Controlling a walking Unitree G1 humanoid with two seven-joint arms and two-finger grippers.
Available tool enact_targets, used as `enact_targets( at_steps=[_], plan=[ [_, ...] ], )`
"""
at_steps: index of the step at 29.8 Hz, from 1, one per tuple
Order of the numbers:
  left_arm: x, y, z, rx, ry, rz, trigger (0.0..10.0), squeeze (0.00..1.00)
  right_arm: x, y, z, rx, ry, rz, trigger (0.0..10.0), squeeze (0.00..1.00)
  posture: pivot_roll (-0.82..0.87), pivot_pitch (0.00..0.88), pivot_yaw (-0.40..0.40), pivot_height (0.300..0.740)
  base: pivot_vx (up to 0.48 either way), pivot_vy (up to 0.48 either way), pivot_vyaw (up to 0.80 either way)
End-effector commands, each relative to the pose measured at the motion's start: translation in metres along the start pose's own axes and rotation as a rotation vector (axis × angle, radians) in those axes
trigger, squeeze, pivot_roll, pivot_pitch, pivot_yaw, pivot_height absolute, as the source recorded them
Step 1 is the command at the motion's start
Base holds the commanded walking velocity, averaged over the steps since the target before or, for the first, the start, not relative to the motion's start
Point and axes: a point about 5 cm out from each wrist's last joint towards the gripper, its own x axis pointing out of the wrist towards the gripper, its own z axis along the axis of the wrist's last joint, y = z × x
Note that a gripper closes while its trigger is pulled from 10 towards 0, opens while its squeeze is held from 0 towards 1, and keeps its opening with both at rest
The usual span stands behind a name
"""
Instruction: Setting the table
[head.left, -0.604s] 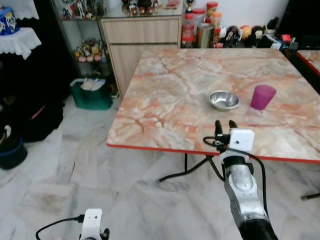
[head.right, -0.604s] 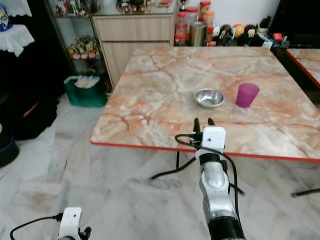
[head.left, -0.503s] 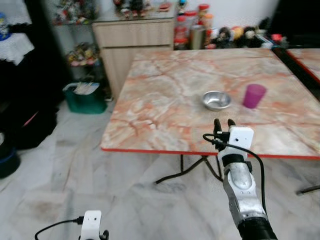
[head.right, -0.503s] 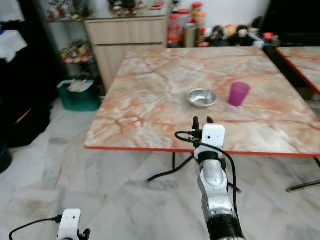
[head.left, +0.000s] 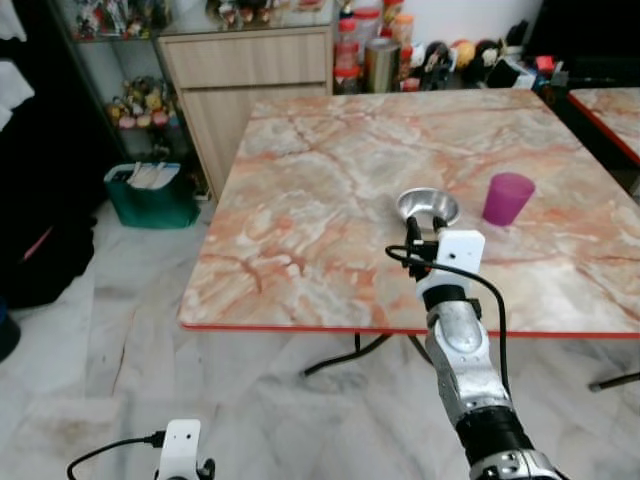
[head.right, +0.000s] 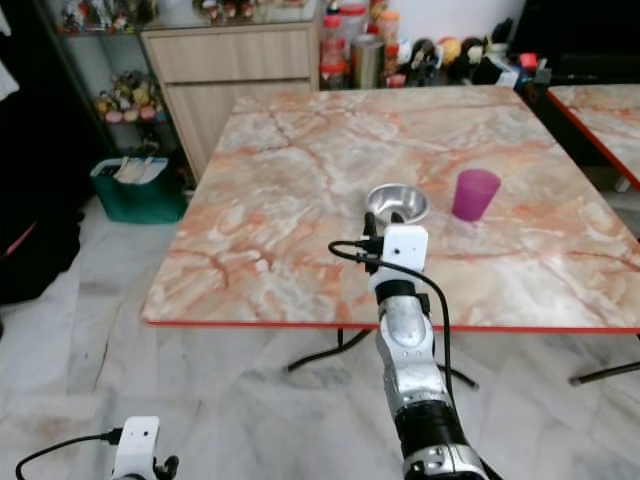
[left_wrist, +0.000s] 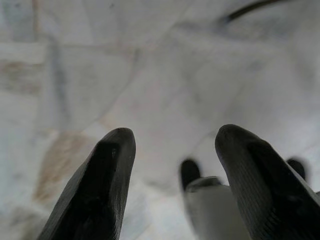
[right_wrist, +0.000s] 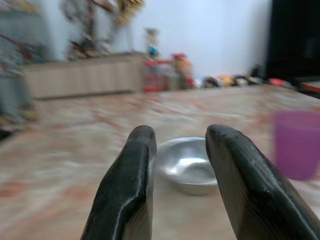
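Observation:
A steel bowl (head.left: 428, 206) sits on the marble table (head.left: 300, 200), with a purple cup (head.left: 508, 198) just to its right. My right gripper (head.left: 420, 232) reaches over the table's front part, just short of the bowl, and is open and empty. Along its fingers (right_wrist: 127, 190) the bowl (right_wrist: 186, 165) lies straight ahead and the cup (right_wrist: 295, 145) off to one side. My left gripper (left_wrist: 175, 135) hangs low over the floor, open.
A wooden cabinet (head.left: 250, 60) and a green bin (head.left: 155, 190) stand left of the table's far end. Jars and bottles (head.left: 375, 60) line the wall behind. A second red-edged table (head.left: 610, 105) is at the right. Black table legs (head.left: 345, 355) cross below.
The camera has shifted towards the table. My right gripper has gone forward from the table's front edge to just short of the bowl. The left arm still hangs low.

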Motion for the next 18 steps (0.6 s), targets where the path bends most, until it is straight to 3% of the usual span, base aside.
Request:
enact_targets(
  at_steps=[1, 18],
  plan=[
    [-0.0019, 0.0144, -0.0049, 0.014, 0.017, 0.037, 10.0, 0.0, 0.0041, 0.0148, 0.0053, 0.03, -0.013, 0.032, 10.0, 0.0, -0.01, 0.0, 0.044, 0.736, 0.285, 0.0, 0.0],
    [-0.0025, 0.0148, -0.0073, 0.002, 0.022, 0.042, 10.0, 0.0, 0.0027, 0.011, 0.0037, 0.024, -0.011, 0.009, 10.0, 0.0, 0.0, 0.0, 0.043, 0.736, 0.288, 0.0, 0.0]
  ],
)
